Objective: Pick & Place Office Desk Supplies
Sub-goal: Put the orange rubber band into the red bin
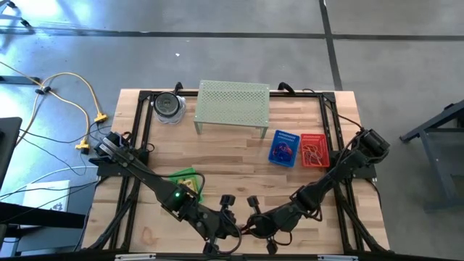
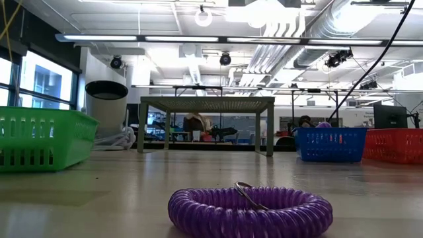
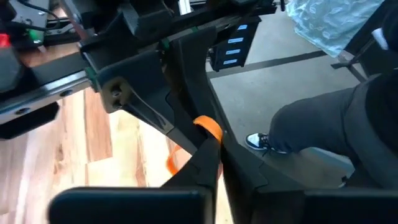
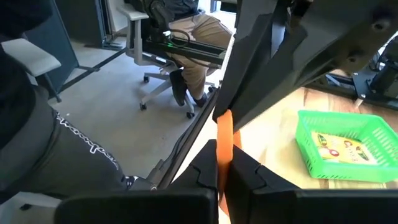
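Both arms reach high above the table toward the middle of the table's near edge. There my left gripper and my right gripper meet tip to tip. Each is shut on the same orange loop, which shows in both wrist views. A purple coiled loop lies flat on the wood, close in front of the low camera. Yellow packets lie in the green basket. Small loops fill the blue basket and the red basket. My left gripper pinches the orange loop between its two fingers. One bend of the loop sticks out past the fingertips, and another part shows beside them. The loop is held clear of the table. My right gripper pinches the orange loop between its two fingers. A straight strip of the loop runs out from the fingertips toward the left arm and looks drawn taut. The gripper bodies hide its far end.
A pale-green perforated shelf stands on legs at the far edge, with a round dark container to its left. The green basket sits close beside the left arm. A seated person and another person's legs are beyond the near edge.
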Controlling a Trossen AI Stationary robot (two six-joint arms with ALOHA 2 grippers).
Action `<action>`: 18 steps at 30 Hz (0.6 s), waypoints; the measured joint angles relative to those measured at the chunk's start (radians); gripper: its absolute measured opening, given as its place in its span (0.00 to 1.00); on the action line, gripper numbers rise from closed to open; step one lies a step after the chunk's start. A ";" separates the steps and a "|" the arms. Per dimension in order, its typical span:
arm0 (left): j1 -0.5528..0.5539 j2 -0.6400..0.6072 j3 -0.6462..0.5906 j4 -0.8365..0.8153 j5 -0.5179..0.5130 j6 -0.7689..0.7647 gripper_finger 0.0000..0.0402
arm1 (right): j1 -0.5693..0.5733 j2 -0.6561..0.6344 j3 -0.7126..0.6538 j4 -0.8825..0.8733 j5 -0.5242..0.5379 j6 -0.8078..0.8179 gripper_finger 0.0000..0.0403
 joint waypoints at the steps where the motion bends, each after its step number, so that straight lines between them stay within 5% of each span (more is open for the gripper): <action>1: 0.000 0.000 0.000 -0.002 -0.010 0.001 0.06 | 0.000 0.000 0.000 -0.004 0.000 0.009 0.01; 12: 0.000 0.000 0.000 -0.010 -0.068 0.006 0.33 | 0.019 0.000 0.000 -0.067 0.003 0.063 0.01; 18: -0.005 -0.012 0.000 -0.086 -0.246 0.088 0.35 | 0.036 0.000 0.000 -0.227 0.062 0.215 0.01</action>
